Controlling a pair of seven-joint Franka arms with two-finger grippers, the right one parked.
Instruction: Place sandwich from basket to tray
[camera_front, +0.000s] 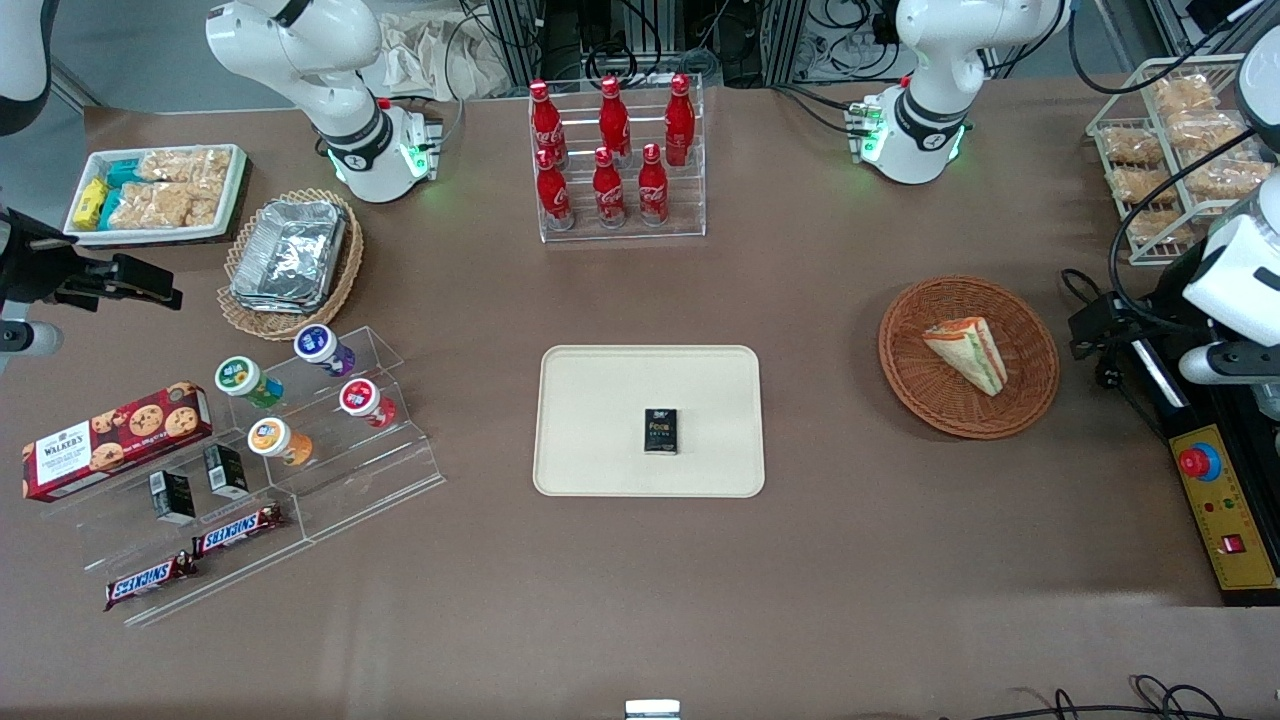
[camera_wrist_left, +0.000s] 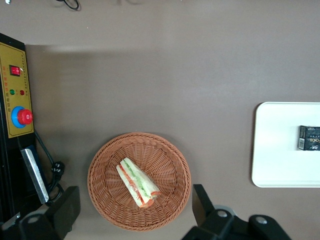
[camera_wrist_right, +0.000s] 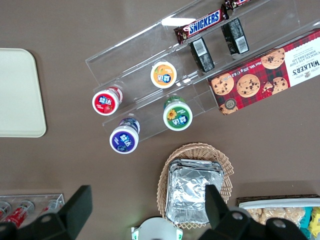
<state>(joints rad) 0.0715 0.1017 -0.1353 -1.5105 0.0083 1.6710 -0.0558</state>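
Observation:
The sandwich (camera_front: 968, 352), a pale wedge with green and orange-red layers, lies in the round reddish-brown basket (camera_front: 1030, 400) toward the working arm's end of the table. In the left wrist view the sandwich (camera_wrist_left: 137, 182) rests in the middle of the basket (camera_wrist_left: 170, 155). My gripper (camera_wrist_left: 134, 207) hangs well above the basket. It is open wide, with nothing between its fingers. The cream tray (camera_front: 600, 400) lies flat at the table's middle, and the left wrist view shows one end of the tray (camera_wrist_left: 280, 145).
A small black box (camera_front: 661, 431) stands on the tray. A yellow control box (camera_front: 1225, 510) with a red button and cables sits beside the basket at the table's edge. A rack of red bottles (camera_front: 615, 160) stands farther from the front camera than the tray.

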